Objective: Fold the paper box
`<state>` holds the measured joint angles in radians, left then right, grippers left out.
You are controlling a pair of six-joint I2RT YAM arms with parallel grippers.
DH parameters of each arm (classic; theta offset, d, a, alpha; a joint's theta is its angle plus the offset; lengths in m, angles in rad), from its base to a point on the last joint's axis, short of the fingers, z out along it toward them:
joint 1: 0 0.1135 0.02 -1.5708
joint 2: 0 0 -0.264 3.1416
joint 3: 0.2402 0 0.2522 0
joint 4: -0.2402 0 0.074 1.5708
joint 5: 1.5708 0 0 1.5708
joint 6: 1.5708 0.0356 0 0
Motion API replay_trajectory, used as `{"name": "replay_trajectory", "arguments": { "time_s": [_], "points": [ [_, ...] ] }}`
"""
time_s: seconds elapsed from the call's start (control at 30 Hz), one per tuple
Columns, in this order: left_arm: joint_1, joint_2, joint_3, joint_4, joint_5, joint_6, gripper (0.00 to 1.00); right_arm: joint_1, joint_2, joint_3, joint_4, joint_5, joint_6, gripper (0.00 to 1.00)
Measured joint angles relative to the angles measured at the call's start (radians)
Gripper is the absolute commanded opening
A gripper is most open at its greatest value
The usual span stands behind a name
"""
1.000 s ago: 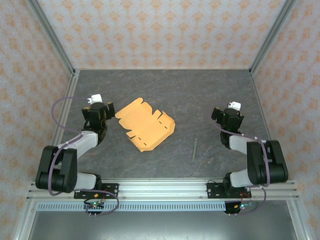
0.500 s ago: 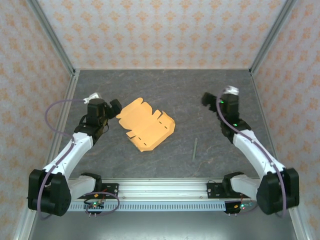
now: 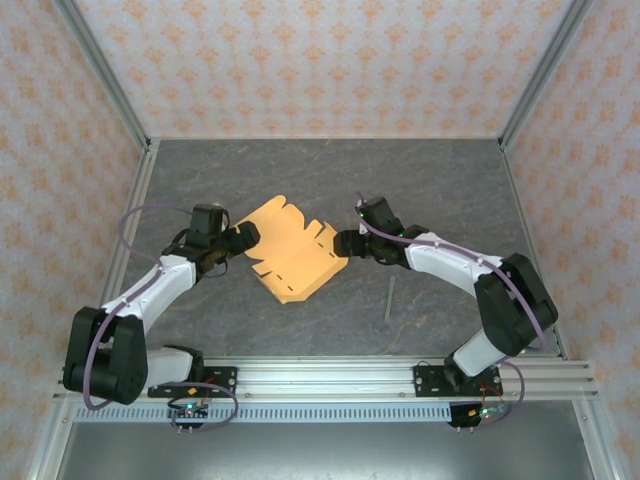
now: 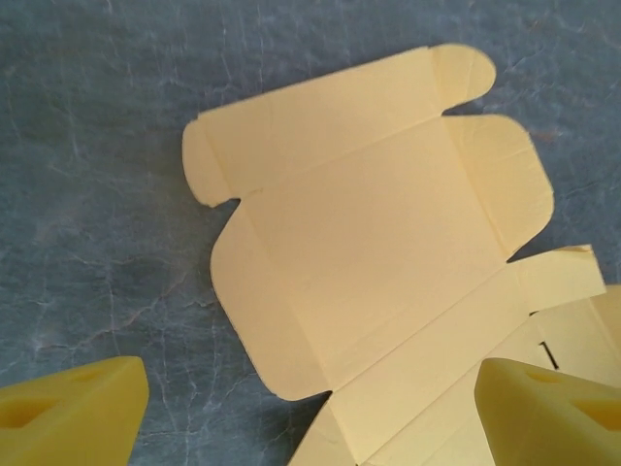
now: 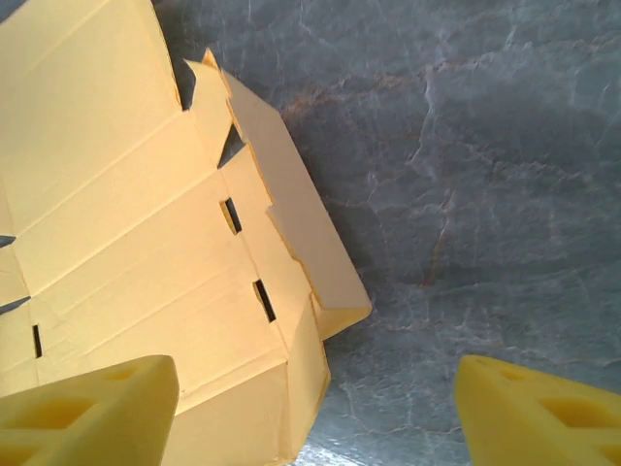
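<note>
1. starting at the left: left gripper low at the left corner of the paper box, jaws spread wide, nothing clamped between them.
2. through the left wrist camera: yellow fingertips in both lower corners, tan card lying flat beyond them, rounded flaps and crease lines plain to see.
3. centre now: paper box as an unfolded die-cut sheet, set diagonally on the dark marbled table, right between the two grippers.
4. moving right: right gripper at the sheet's right edge, jaws wide apart too, gripping nothing; through its wrist camera, one yellow finger over the card, the other over bare table, edge flap there tilted up a little.
5. further right: thin greenish stick flat on the table, apart from the sheet, below the right forearm.
</note>
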<state>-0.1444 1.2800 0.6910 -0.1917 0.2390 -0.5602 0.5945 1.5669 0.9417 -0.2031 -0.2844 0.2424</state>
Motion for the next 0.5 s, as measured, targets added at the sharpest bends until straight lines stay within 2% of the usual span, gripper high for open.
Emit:
{"name": "replay_trajectory", "arguments": {
  "time_s": [0.17, 0.37, 0.5],
  "points": [
    [0.000, 0.045, 0.001, 0.000, -0.013, 0.009, 0.78, 0.005, 0.069, 0.045, -0.008, 0.001, -0.019, 0.69],
    [0.000, 0.080, 0.001, 0.017, -0.010, -0.013, 0.69, 0.005, 0.153, 0.151, -0.047, 0.026, -0.117, 0.67],
    [0.000, 0.110, 0.001, 0.032, -0.010, -0.024, 0.61, 0.005, 0.228, 0.242, -0.074, 0.033, -0.184, 0.60]
  ]
}}
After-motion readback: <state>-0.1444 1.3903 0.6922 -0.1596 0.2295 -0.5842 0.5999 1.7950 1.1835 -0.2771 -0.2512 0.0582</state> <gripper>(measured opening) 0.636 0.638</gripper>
